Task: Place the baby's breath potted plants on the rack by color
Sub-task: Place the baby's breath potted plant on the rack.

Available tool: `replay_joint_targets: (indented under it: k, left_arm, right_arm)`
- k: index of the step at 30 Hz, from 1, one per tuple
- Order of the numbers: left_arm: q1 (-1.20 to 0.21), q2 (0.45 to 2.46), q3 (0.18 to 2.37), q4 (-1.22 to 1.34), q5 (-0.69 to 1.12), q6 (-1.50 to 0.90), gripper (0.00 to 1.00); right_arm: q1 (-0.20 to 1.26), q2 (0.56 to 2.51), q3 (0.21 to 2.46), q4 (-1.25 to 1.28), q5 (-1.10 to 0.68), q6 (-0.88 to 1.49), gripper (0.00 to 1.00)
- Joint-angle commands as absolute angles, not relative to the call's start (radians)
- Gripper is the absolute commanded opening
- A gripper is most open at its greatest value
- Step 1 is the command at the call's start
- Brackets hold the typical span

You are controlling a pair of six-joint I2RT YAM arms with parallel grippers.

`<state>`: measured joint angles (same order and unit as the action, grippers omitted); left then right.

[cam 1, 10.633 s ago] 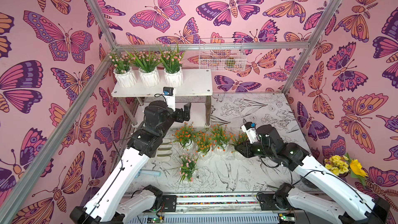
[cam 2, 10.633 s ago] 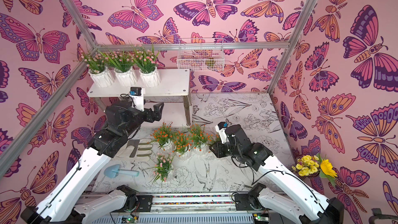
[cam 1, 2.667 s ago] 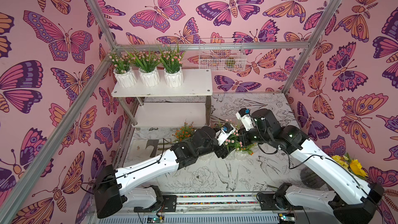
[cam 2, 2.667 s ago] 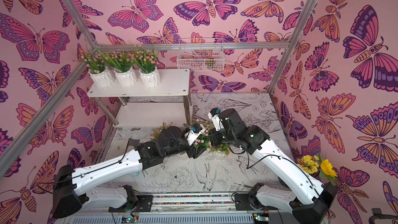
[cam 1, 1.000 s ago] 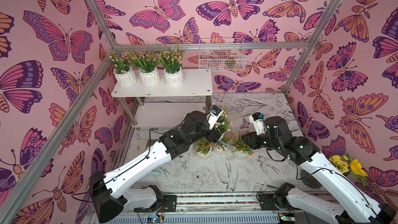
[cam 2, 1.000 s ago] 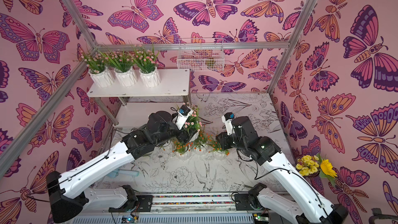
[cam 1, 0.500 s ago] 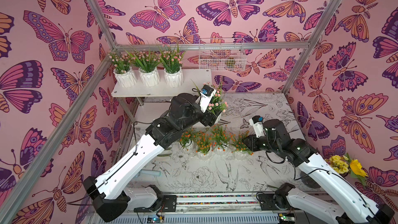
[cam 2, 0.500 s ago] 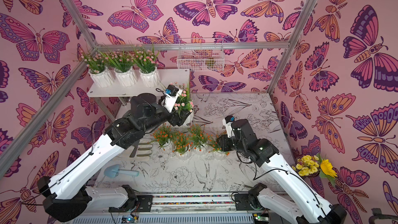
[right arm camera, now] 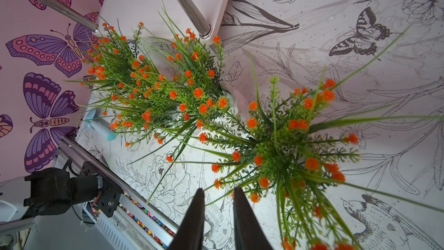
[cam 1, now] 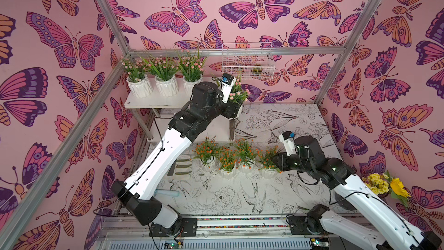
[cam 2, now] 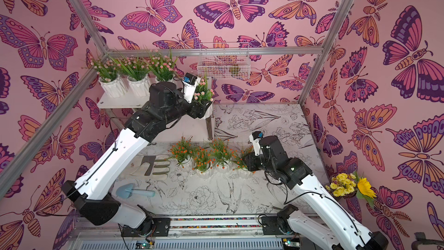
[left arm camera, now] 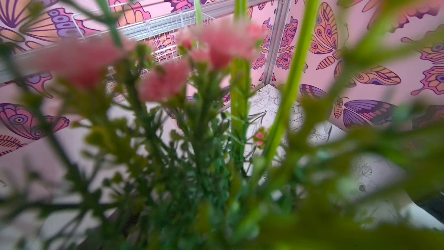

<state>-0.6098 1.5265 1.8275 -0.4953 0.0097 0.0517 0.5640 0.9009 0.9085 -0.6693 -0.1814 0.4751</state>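
Fourth pink plant (cam 1: 236, 92) held just off the rack's (cam 1: 153, 102) top board, still being carried toward it.

In front of the rack, the right gripper (right arm camera: 219, 189) hangs beside the four orange plants (cam 1: 227, 158), fingers a narrow gap apart, empty. At the top board's free end the left gripper (cam 1: 231, 111) is clamped round the pink plant's base, stems up, long axis near vertical. Next, I'd judge: lower it level beside the three pink plants (cam 1: 163, 73), then release.
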Motion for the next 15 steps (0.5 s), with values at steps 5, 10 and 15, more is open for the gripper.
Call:
replay_joint_targets:
  k: [5, 10, 15]
  left_arm:
    - [-0.56, 1.624, 2.007, -0.469, -0.01, 0.051, 0.6]
    - [-0.518, 1.711, 2.11, -0.488, -0.022, 0.026, 0.6]
    - [-0.506, 1.767, 2.163, -0.489, -0.061, 0.021, 0.6]
  right_arm:
    - [0.556, 0.868, 0.901, -0.683, -0.182, 0.489, 0.24]
    - [0.558, 0.852, 0.892, -0.691, -0.176, 0.491, 0.24]
    - [0.557, 0.835, 0.885, -0.701, -0.167, 0.489, 0.24]
